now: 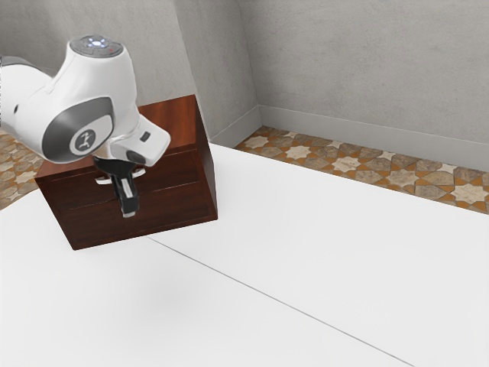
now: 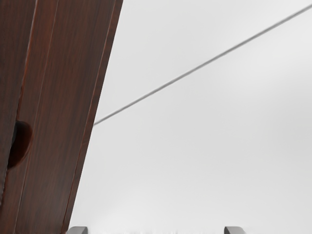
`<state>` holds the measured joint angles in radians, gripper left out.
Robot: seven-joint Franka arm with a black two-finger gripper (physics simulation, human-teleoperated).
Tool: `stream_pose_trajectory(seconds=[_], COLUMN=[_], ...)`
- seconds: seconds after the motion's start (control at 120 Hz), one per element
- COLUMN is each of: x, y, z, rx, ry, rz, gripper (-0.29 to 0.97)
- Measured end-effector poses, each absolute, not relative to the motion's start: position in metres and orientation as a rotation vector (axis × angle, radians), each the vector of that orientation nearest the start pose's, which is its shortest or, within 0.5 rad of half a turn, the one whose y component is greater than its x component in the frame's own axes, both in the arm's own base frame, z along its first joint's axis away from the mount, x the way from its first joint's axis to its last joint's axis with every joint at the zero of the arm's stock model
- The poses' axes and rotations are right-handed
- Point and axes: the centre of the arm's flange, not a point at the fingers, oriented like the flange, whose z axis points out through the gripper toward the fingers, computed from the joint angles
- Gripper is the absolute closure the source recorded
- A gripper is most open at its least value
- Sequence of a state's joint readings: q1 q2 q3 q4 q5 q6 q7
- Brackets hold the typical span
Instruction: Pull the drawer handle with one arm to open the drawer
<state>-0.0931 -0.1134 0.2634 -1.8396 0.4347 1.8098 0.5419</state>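
A dark wooden cabinet stands on the white table at the exterior view's left. Its drawer front faces the table's near side and looks flush with the cabinet. A white handle shows in bits behind my hand. My gripper hangs just in front of the drawer face, at the handle's height, pointing down. In the wrist view both fingertips stand wide apart with only bare table between them, so the gripper is open. Beside them runs the cabinet's wood.
A thin seam crosses the table diagonally from the cabinet's base. Beyond the table lie a patterned tile floor and grey walls. The tabletop stretches wide toward the exterior view's right.
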Motion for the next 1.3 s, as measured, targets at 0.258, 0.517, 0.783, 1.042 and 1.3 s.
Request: stream_pose_trajectory(seconds=[0.258, 0.517, 0.783, 1.042, 1.3], x=[0.534, 0.54, 0.551, 0.561, 0.566], y=[0.161, 0.19, 0.191, 0.198, 0.211], z=[0.574, 0.568, 0.566, 0.556, 0.539], rx=[-2.583, -2.559, -2.539, -2.535, -2.561], ry=[0.575, 0.53, 0.562, 0.582, 0.579], rz=[0.062, 0.029, -0.015, -0.015, -0.008], gripper=[0.39, 0.39, 0.39, 0.39, 0.39])
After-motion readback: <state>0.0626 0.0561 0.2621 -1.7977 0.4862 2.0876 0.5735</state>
